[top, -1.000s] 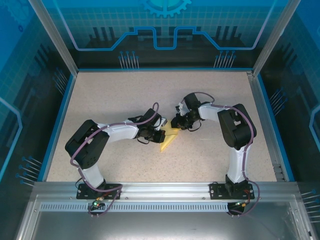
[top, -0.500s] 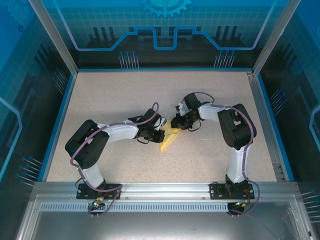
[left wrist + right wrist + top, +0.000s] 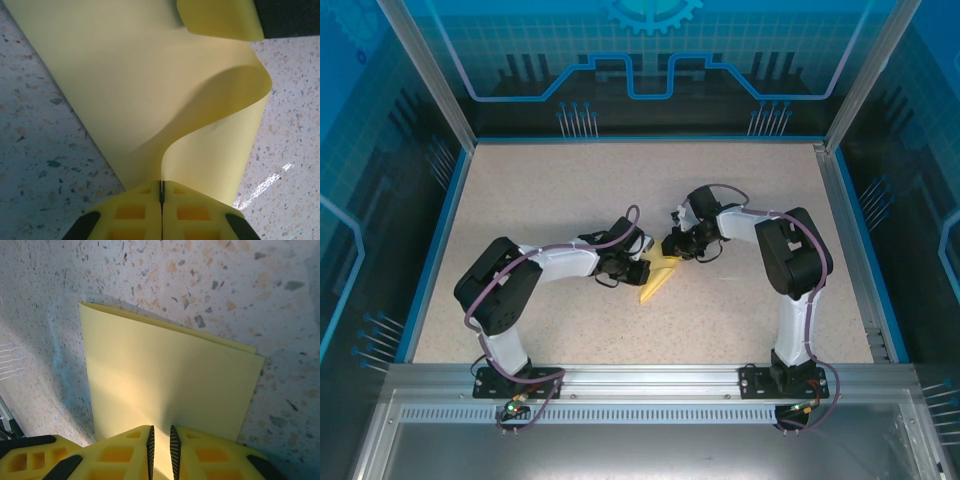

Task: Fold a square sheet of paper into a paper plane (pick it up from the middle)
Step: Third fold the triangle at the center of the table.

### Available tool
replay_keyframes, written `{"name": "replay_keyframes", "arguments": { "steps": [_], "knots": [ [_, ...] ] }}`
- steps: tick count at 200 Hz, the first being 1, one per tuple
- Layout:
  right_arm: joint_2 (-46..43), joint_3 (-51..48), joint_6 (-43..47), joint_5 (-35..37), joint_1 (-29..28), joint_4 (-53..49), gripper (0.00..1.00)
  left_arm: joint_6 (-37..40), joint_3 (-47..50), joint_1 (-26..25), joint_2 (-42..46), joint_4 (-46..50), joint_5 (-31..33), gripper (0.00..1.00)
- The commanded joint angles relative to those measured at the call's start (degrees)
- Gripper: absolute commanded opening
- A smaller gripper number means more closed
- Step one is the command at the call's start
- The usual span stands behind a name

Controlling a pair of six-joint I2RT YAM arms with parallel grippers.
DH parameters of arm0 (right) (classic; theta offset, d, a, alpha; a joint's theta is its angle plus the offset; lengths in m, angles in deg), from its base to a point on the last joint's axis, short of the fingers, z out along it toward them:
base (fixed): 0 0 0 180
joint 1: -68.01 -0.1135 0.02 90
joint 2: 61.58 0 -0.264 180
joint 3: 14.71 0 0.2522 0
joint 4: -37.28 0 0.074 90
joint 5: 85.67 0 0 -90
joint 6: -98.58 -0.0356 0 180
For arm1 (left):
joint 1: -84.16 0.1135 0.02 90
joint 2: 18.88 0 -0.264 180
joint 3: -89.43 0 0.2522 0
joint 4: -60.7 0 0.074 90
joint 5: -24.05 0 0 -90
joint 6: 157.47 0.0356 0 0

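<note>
Paper part-folded, plane not yet finished

Paper point(image 3: 657, 278) lies about the middle of the surface point(image 3: 540, 200), well away from every edge, and both arms meet over it. From above it reads as a narrow yellow wedge with its tip toward the near edge, so it is no flat square — some folding looks done.

The left tool point(image 3: 161, 187) has its jaws pressed together on one edge of the sheet. In its wrist view the sheet rises from the grip in a loose, bulging curve, not pressed flat. The right tool point(image 3: 160, 432) is at the other end, not clamped, with a small gap between its jaws. Its wrist view shows two layers stacked with their edges nearly matched, which suggests at least one crease.

My judgement: the task is midway. The curled flap has to be laid down and creased. Whether wings or a sharp nose are formed cannot be told from here — a finished dart is not evident.
</note>
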Motion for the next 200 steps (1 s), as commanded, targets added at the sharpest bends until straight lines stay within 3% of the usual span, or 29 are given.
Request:
{"name": "replay_keyframes", "arguments": {
  "steps": [1,68,200],
  "knots": [
    [3.0,0.2,-0.1,2.7,-1.0,-2.5,0.2,-0.3,-0.1,0.5,1.0,1.7,0.8,0.07],
    [3.1,0.2,0.1,3.0,-1.0,-2.8,0.2,-1.6,-3.8,3.7,2.2,7.9,-9.8,0.08],
    [3.0,0.5,-0.3,2.7,-1.0,-2.7,0.2,0.4,-7.7,4.4,-3.1,11.0,-11.4,0.1]
  ]
}}
